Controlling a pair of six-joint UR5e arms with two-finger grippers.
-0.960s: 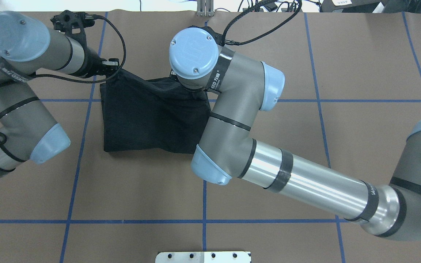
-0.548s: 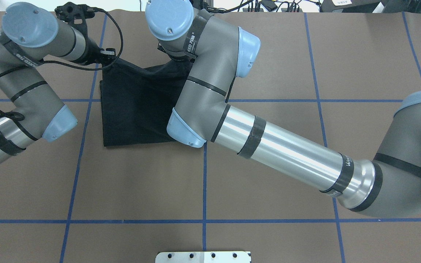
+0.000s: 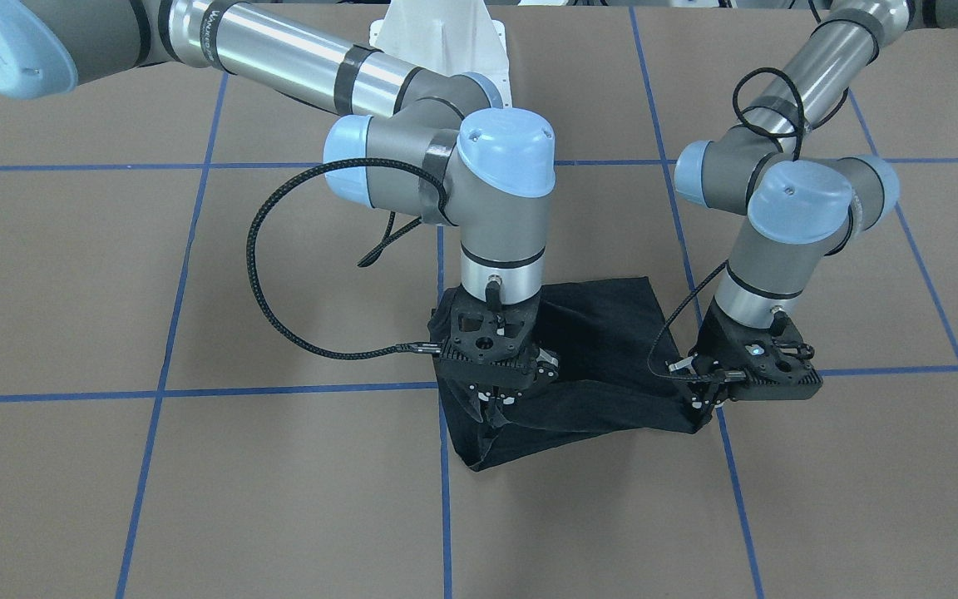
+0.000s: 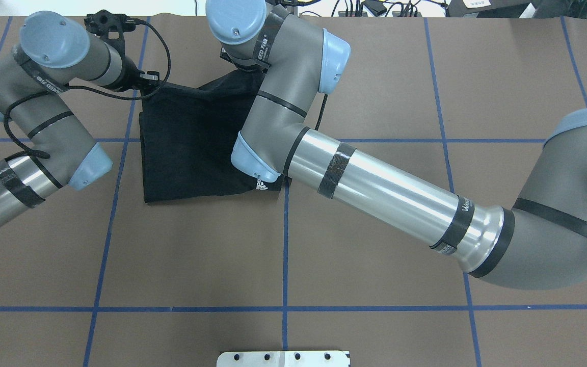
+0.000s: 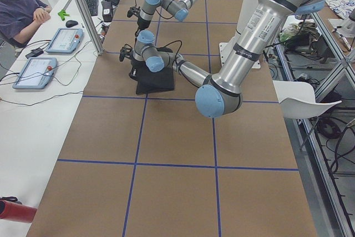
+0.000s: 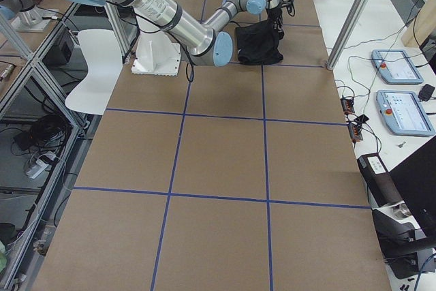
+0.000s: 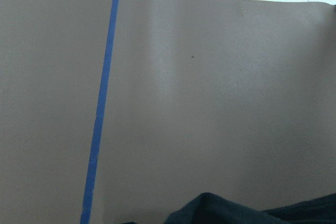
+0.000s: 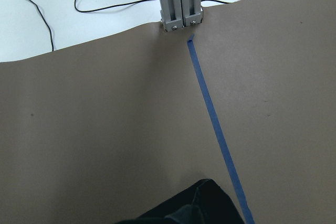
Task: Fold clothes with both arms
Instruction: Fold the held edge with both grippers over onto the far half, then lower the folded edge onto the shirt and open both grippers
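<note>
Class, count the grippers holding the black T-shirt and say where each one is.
2. The left gripper pinches the T-shirt at the corner of its far edge on the robot's left. The right gripper pinches the same edge at the opposite corner. No other gripper shows.

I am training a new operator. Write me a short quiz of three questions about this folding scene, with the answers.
1. True or false: in the overhead view, the right arm hides part of the T-shirt.
2. Of the left end effector and the right end effector, how many grip the T-shirt? A. none B. one C. both
3. Fill in: the lines on the table are ___ in colour.
Key: 1 true; 2 C; 3 blue.
</note>
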